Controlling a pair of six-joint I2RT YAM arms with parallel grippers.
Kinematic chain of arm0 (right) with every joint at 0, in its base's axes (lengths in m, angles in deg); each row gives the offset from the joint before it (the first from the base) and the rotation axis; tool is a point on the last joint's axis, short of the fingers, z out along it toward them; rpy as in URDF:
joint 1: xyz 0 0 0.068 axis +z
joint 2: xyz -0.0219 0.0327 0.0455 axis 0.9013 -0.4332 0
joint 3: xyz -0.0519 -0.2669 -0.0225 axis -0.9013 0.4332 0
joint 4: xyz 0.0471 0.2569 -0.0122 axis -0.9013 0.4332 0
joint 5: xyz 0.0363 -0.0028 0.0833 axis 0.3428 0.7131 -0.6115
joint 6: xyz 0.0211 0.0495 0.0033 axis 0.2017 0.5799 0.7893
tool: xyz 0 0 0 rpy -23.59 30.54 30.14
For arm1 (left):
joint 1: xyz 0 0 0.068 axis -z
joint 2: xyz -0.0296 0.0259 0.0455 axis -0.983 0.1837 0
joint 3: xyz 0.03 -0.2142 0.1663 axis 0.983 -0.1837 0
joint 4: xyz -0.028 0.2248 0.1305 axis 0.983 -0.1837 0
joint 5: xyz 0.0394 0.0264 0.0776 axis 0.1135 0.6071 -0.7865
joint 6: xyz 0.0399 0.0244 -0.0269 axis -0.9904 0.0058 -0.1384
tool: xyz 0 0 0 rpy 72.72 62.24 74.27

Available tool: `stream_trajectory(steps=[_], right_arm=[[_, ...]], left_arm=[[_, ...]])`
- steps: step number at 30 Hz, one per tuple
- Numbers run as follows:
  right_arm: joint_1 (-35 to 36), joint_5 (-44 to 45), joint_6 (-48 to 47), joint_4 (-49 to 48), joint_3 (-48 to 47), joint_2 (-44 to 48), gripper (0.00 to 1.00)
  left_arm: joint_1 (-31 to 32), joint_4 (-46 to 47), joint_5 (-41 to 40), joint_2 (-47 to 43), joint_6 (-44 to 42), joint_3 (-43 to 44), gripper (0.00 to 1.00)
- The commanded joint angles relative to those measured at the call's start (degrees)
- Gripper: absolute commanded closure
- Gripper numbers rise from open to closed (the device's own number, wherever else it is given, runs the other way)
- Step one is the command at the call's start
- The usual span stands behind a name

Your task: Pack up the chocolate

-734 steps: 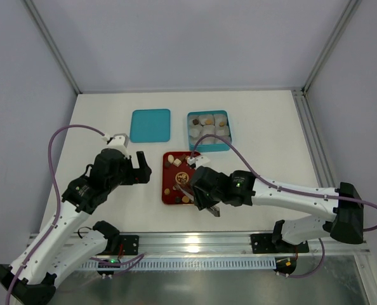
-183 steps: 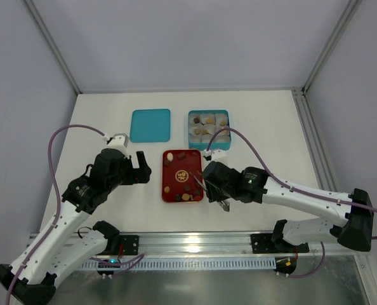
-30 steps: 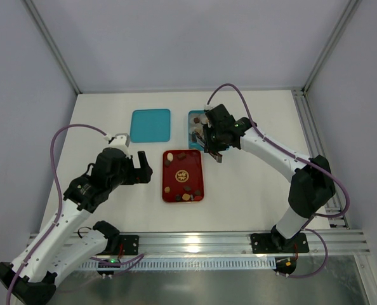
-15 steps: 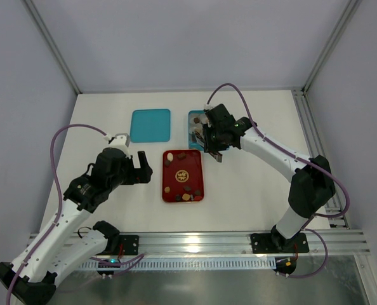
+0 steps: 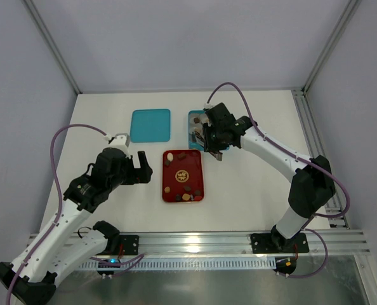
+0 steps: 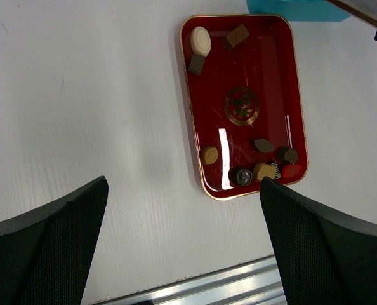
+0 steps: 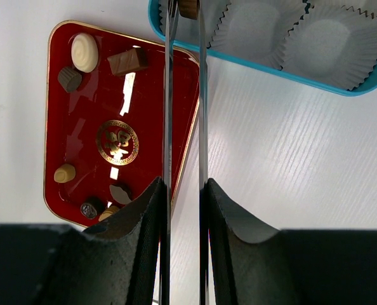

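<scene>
— Where was the chocolate when you paused?

— One brown piece (image 7: 188, 7) sat pinched between the thin blades of the right gripper (image 7: 185, 20), which were drawn narrow on it, over the corner of the teal box (image 7: 264, 68) next to the red tray (image 6: 271, 63). The rest lay on that tray and in the box. My left gripper (image 6: 183, 184) hung spread wide with nothing in it, beside the tray.

— What worried you?

— The grip. Those blades met the piece on very little surface, so I judged it could twist out and land on the box rim or the table. It also hung close to the box wall, and letting go there might have bounced it outside. Going low, the tips could have snagged a crimped paper cup (image 7: 252, 28) and dragged it.

— Counts?

— Ten pieces on the tray in the left wrist view: one cream, three tan or light brown, four dark, one striped, one red. One more in the blades. Two empty cups in the right wrist view. From above the arm hid most of the box, so I could not count filled ones. One tray, one box, and one teal lid (image 5: 150, 125) lying apart to the left
</scene>
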Motion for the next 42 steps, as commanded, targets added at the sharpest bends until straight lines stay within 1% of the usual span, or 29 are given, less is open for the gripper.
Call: stream_trajectory(steps=[1,20,22,23,25,36,42], right_arm=[[-0.3,0.2,-0.6,-0.2,-3.1,1.6,0.66],[-0.5,0.0,-0.6,0.0,-3.4,1.7,0.65],[-0.5,-0.1,-0.6,0.0,-3.4,1.7,0.65],[-0.5,-0.1,-0.6,0.0,-3.3,1.7,0.62],[-0.5,-0.1,-0.5,0.0,-3.3,1.7,0.62],[-0.7,-0.3,-0.4,-0.4,-3.5,2.2,0.62],[-2.0,-1.2,-0.6,-0.1,-4.5,3.1,0.62]], left_arm=[[0.3,1.3,-1.0,-0.6,-0.3,0.1,0.0],[0.2,1.3,-0.9,-0.7,-0.3,0.1,0.0],[0.2,1.3,-0.9,-0.7,-0.3,0.1,0.0],[0.2,1.3,-0.9,-0.7,-0.3,0.1,0.0],[0.2,1.2,-0.9,-0.8,-0.3,0.1,0.0],[0.2,1.3,-1.0,-0.7,-0.3,0.0,0.0],[0.2,1.3,-1.0,-0.7,-0.3,0.1,0.0]])
